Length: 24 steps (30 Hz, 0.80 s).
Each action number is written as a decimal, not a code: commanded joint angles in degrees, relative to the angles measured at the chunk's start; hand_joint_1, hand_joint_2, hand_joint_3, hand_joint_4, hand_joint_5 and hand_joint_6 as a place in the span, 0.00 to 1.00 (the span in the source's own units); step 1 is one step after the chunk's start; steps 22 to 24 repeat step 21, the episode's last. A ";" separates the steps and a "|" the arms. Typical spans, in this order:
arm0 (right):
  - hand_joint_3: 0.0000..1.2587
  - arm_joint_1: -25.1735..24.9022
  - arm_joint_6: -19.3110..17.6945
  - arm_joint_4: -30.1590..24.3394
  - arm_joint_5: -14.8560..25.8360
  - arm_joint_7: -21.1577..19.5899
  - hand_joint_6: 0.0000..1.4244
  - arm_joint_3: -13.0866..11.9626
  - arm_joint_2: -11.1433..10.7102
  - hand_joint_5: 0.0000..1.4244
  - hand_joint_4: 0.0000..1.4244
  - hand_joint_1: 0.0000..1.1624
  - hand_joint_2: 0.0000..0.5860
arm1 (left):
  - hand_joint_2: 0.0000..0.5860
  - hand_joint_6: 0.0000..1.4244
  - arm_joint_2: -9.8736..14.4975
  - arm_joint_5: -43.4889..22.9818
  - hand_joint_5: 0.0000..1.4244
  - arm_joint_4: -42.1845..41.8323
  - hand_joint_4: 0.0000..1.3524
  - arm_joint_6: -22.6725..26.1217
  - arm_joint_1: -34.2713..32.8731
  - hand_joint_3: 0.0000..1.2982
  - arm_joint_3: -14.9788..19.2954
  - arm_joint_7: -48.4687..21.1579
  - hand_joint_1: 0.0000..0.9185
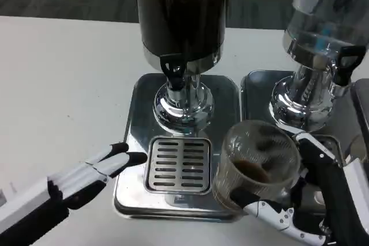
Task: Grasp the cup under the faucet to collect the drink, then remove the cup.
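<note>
The left hand (86, 174) has a flat white back and slim white fingers ending in black tips, with black underneath. The right hand (300, 200) shows black finger segments joined to white plates, with small dark fasteners on the white parts.

surface (63, 84): white | your dark dispenser's steel base (135, 136) mid-surface | second steel base (256, 87) beside it, toward right edge
</note>
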 commanded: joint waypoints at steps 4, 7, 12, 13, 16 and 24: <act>0.44 -0.96 -2.09 -1.24 1.45 -0.03 0.85 -0.66 0.22 0.64 0.47 0.64 0.38 | 0.24 0.08 0.85 0.37 0.00 -0.36 0.00 0.03 0.14 0.04 -0.10 1.01 0.00; 0.44 -1.04 -2.10 -1.33 1.39 0.09 0.85 -0.71 0.30 0.64 0.47 0.65 0.38 | 0.24 0.08 0.72 0.39 0.00 -0.34 0.00 0.14 0.23 0.04 -0.17 1.06 0.00; 0.44 -1.00 -2.00 -1.47 1.54 0.21 0.85 -0.98 0.36 0.64 0.47 0.65 0.38 | 0.24 0.08 0.58 0.34 0.00 -0.40 0.00 0.17 0.27 0.04 -0.17 1.18 0.00; 0.44 -0.94 -2.11 -1.47 1.55 0.11 0.85 -1.05 0.43 0.64 0.47 0.65 0.38 | 0.24 0.08 0.57 0.37 0.00 -0.42 0.00 0.19 0.32 0.04 -0.15 1.23 0.00; 0.44 -0.85 -2.14 -1.64 1.39 0.27 0.85 -1.07 0.38 0.64 0.47 0.65 0.38 | 0.24 0.08 0.59 0.49 0.00 -0.20 0.00 0.14 0.26 0.05 -0.22 1.42 0.00; 0.44 -0.53 -2.64 -1.31 1.54 -0.12 0.85 -1.07 0.57 0.64 0.47 0.65 0.38 | 0.24 0.08 0.73 0.37 0.00 0.02 0.00 0.09 0.27 0.05 -0.19 1.46 0.00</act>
